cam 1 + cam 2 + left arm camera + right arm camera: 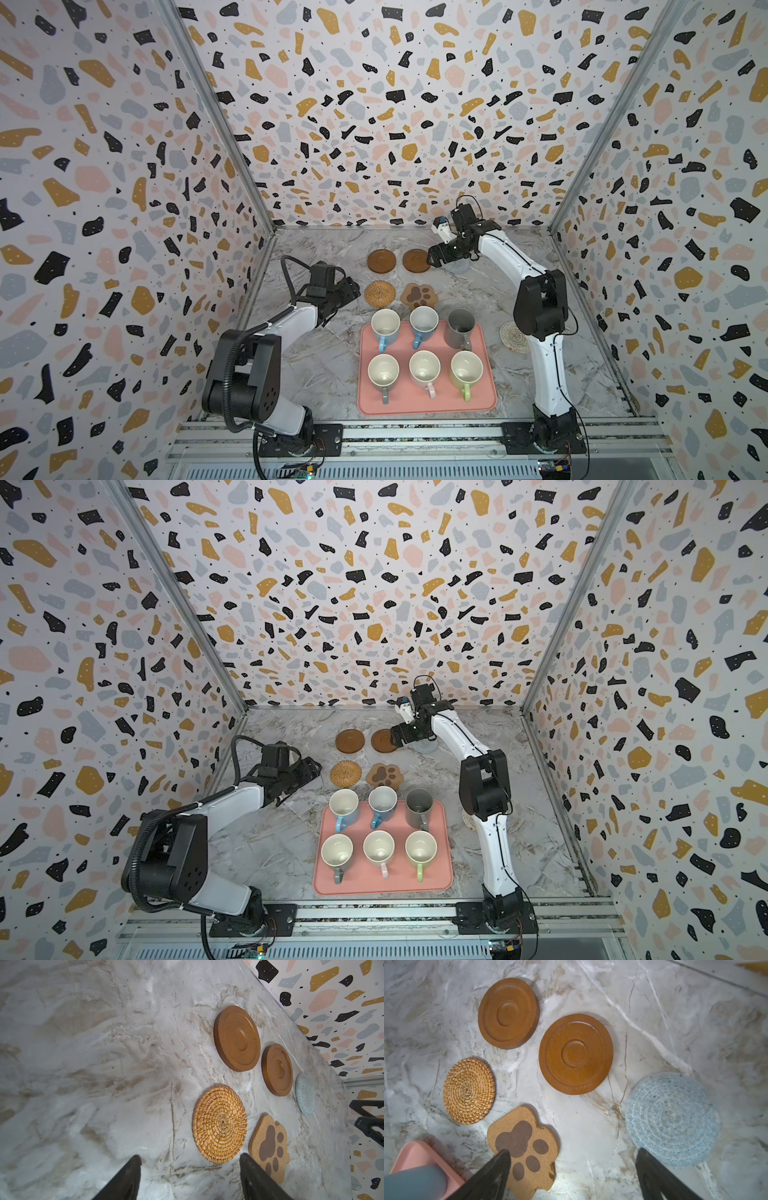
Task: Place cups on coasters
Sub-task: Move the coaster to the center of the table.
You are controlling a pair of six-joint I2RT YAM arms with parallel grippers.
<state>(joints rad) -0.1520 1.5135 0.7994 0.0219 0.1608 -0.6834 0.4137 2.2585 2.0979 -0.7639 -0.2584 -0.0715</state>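
Six cups stand on the pink tray (428, 405): two light blue (385, 326) (424, 323), a dark grey (460, 328), a grey (383, 372), a pink (424, 370) and a green (466, 370). Behind the tray lie the coasters: two wooden discs (381, 261) (576, 1053), a rattan round (219, 1124), a paw shape (523, 1147) and a blue woven round (672, 1119). A whitish one (513, 336) is half hidden behind the right arm. My left gripper (190, 1158) hovers open left of the rattan round. My right gripper (573, 1152) hangs open and empty above the back coasters.
Patterned walls close in the marble table (316, 365) on the left, back and right. A metal rail (415, 432) with both arm bases runs along the front. My right arm's elbow (540, 307) stands just right of the tray.
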